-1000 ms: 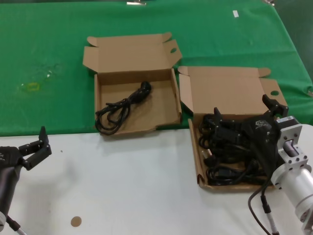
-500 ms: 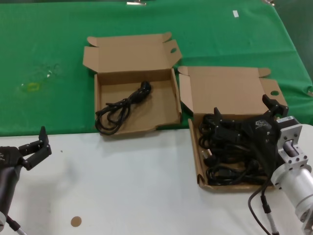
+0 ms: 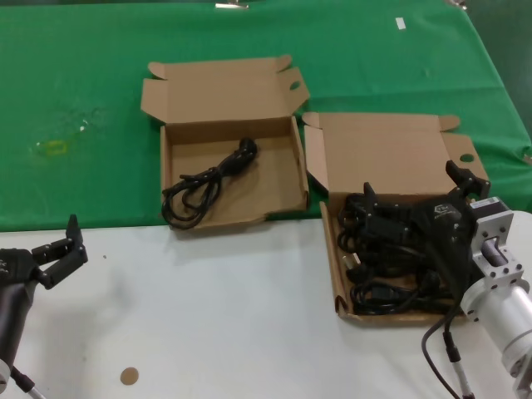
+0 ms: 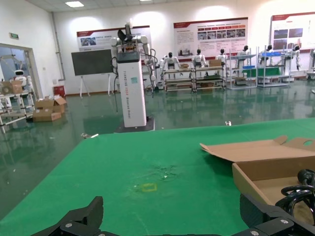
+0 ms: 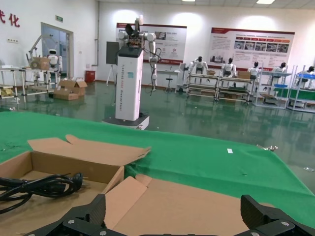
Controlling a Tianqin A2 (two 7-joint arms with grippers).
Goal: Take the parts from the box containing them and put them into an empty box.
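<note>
Cords (image 3: 391, 262), black and tangled, fill my source box (image 3: 378, 166) in the head view; my right gripper (image 3: 416, 199) hangs over them with jaws spread, holding nothing. One cord (image 3: 204, 181) already lies in the other box (image 3: 229, 125). My left gripper (image 3: 60, 249) waits open above the white table (image 3: 233, 316). I risk lifting several snagged loops together.

Left wrist view: open fingertips (image 4: 78, 221) point at green cloth (image 4: 147, 172).

Right wrist view: spread fingertips (image 5: 81, 216) sit above the cardboard lid (image 5: 172, 206); closing here would meet only air.

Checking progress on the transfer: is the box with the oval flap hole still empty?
No, not empty. One looped black cord lies inside the oval-hole box; the rest remain piled in the round-hole box.
</note>
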